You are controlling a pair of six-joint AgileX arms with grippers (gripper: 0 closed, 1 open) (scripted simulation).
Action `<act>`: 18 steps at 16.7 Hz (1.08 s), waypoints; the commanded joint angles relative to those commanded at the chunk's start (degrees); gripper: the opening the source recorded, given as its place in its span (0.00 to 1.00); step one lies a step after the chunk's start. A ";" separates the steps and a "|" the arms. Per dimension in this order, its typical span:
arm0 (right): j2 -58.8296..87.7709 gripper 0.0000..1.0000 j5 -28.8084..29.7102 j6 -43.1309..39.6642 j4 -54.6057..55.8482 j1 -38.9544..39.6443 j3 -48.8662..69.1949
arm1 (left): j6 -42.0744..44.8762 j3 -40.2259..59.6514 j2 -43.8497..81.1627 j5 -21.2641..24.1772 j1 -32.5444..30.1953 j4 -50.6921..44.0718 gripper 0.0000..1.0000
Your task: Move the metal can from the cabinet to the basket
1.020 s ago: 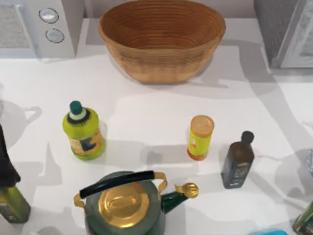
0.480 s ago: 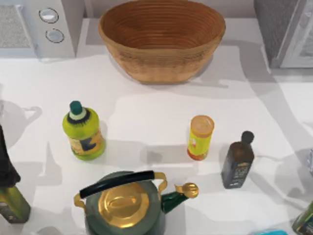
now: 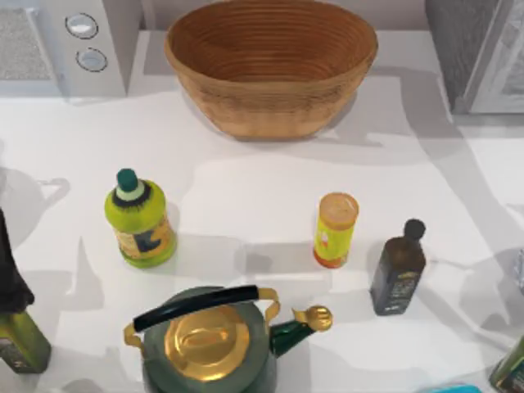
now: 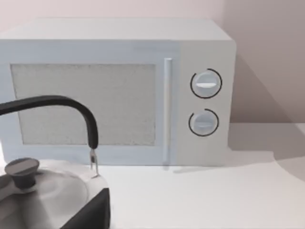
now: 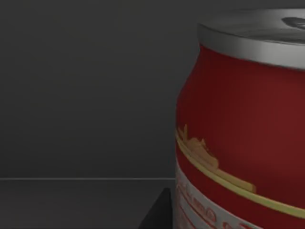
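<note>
The metal can (image 5: 243,133) is red with a yellow band, pale label print and a silver top rim. It stands upright in a dark space, very close in the right wrist view. A dark part of my right gripper (image 5: 156,214) shows low beside the can. The cabinet (image 3: 479,53) is grey and speckled with a pale framed door, and it stands at the table's far right corner. The basket (image 3: 270,98), a wide woven oval bowl, sits at the far middle with nothing inside. My left arm is parked by the microwave (image 4: 119,90).
On the table stand a yellow tube with an orange lid (image 3: 336,231), a dark bottle (image 3: 398,268), a yellow-green bottle (image 3: 139,219) and a green kettle with a gold lid (image 3: 209,340). The microwave (image 3: 70,41) is at the far left, with a silver kettle (image 4: 43,186) near it.
The shadows on the right half of the table have shifted slightly. Nothing standing on the table has moved.
</note>
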 joint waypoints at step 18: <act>-18.45 0.00 20.75 -0.07 -23.43 21.09 4.72 | 0.00 0.00 0.00 0.00 0.00 0.00 1.00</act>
